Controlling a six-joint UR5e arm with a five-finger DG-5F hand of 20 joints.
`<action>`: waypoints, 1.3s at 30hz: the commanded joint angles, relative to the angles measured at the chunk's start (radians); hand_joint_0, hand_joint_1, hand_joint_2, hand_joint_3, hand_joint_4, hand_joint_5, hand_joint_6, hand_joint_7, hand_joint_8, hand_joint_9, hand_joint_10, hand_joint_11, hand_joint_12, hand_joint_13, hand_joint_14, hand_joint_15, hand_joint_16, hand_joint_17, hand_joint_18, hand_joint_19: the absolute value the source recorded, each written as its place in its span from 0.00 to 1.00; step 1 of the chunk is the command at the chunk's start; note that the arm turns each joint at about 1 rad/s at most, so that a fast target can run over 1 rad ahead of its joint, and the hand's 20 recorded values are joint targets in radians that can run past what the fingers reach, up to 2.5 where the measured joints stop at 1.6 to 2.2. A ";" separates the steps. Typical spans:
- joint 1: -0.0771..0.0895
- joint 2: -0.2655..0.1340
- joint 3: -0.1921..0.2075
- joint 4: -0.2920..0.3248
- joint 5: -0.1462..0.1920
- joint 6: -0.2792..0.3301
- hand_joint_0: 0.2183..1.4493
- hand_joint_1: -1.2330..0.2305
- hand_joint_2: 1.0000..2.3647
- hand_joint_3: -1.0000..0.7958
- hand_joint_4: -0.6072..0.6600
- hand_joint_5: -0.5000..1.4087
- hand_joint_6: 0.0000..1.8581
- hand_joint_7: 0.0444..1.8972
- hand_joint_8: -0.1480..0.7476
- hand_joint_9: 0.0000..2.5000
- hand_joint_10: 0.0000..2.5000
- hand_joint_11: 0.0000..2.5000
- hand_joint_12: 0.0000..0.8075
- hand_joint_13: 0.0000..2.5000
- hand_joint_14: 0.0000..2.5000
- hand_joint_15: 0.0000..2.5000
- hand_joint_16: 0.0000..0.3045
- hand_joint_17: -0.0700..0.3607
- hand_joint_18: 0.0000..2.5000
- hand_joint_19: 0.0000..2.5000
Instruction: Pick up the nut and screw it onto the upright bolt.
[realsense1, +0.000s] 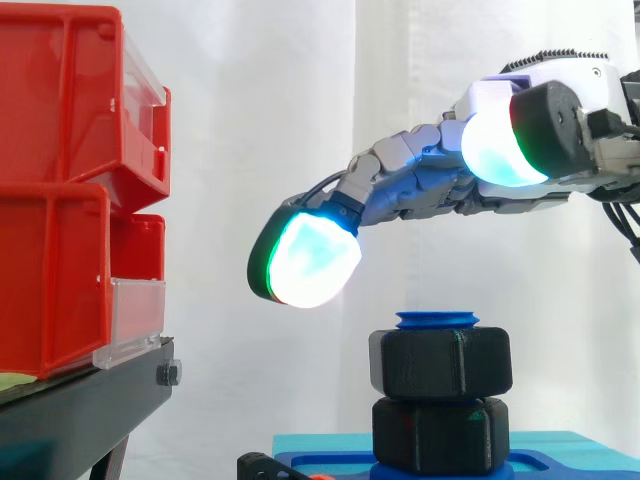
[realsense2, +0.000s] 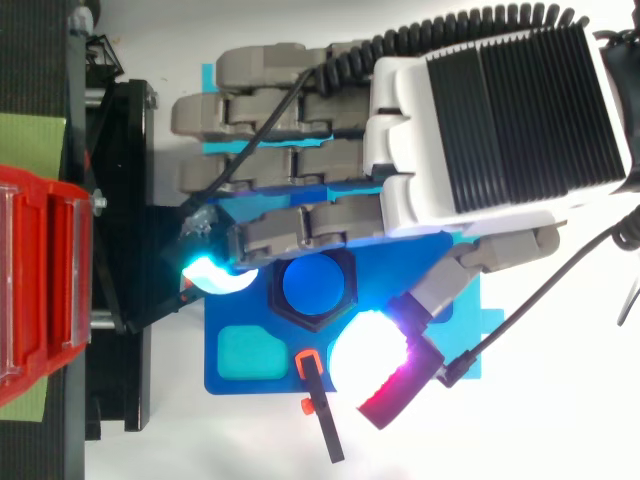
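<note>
Two black nuts (realsense1: 441, 362) sit stacked on one blue bolt (realsense1: 437, 320); one hand (realsense1: 430, 188) above, fingers spread, empty.

White curtain (realsense1: 300, 100) (red bins (realsense1: 60, 190) left)

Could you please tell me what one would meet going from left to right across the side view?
Red bins on their black stand → a glowing fingertip → the black nut on the blue bolt → the body of the hand, reaching in from the right edge.
</note>
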 joint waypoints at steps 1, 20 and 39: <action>0.009 -0.001 -0.003 0.001 0.002 0.002 0.18 0.82 0.00 0.28 0.46 0.12 0.27 0.27 0.30 0.00 0.00 0.00 0.39 0.00 0.00 0.00 0.16 0.42 0.00 0.00; 0.008 -0.001 -0.018 0.008 -0.001 0.002 0.18 0.83 0.00 0.28 0.55 0.15 0.27 0.30 0.34 0.01 0.00 0.00 0.41 0.00 0.00 0.00 0.16 0.42 0.00 0.00; 0.005 -0.001 -0.087 0.140 -0.004 0.030 0.18 0.81 0.00 0.28 0.58 0.16 0.27 0.34 0.37 0.05 0.00 0.00 0.41 0.00 0.00 0.00 0.16 0.42 0.00 0.00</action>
